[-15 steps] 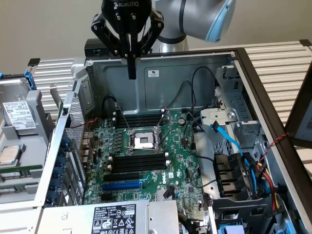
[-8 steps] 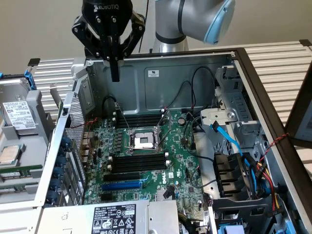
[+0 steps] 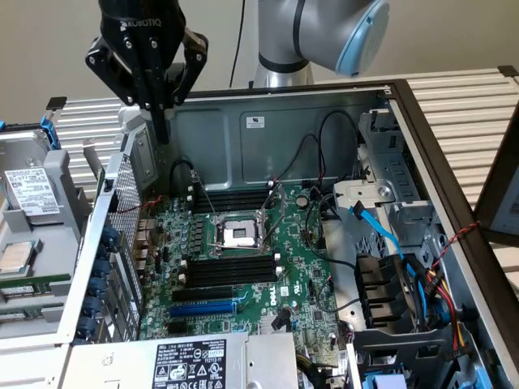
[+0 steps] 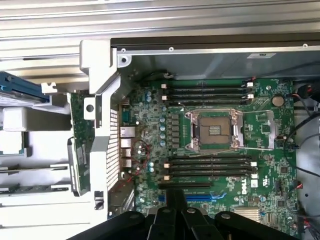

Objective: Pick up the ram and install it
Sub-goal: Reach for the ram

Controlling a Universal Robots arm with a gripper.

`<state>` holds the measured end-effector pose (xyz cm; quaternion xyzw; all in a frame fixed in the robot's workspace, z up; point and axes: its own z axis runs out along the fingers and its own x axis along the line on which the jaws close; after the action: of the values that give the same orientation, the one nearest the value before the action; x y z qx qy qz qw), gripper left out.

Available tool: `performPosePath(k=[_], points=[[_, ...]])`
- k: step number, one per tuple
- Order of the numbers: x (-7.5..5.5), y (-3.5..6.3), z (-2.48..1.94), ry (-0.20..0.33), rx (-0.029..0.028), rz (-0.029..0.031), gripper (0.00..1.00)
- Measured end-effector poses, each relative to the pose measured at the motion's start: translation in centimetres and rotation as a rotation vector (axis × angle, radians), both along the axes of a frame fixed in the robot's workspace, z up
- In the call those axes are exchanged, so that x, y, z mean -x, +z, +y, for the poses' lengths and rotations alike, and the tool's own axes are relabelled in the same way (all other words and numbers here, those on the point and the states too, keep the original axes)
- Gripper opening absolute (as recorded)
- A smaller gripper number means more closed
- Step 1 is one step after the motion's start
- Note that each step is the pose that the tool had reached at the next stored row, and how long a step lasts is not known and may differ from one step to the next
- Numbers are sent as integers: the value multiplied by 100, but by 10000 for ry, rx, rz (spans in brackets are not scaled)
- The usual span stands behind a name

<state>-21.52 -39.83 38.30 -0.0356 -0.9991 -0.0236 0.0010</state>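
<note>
Pincer (image 3: 162, 130), fingers drawn together and seemingly empty, hangs above the wall of the open computer case (image 3: 405, 105), while the ram (image 3: 32, 288) lies in a tray (image 3: 20, 328) outside, toward the exterior view's left, its length running across that view.

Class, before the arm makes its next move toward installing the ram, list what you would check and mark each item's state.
1. Ram in gripper: not ok; shut, nothing held shows.
2. Ram located: cannot tell; thin green strips lie at the exterior view's left.
3. Black memory slots empty: ok.
4. Blue cable clear of slots: ok.
5. Gripper over slots: not ok; above the case wall.
</note>
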Motion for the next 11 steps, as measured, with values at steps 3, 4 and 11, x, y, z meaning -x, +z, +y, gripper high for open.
performPosePath(k=[3,4,11], points=[[134,-21,0,-1,0,5,11],[183,-27,0,0,0,8,11],[503,-73,0,-1,0,26,11]])
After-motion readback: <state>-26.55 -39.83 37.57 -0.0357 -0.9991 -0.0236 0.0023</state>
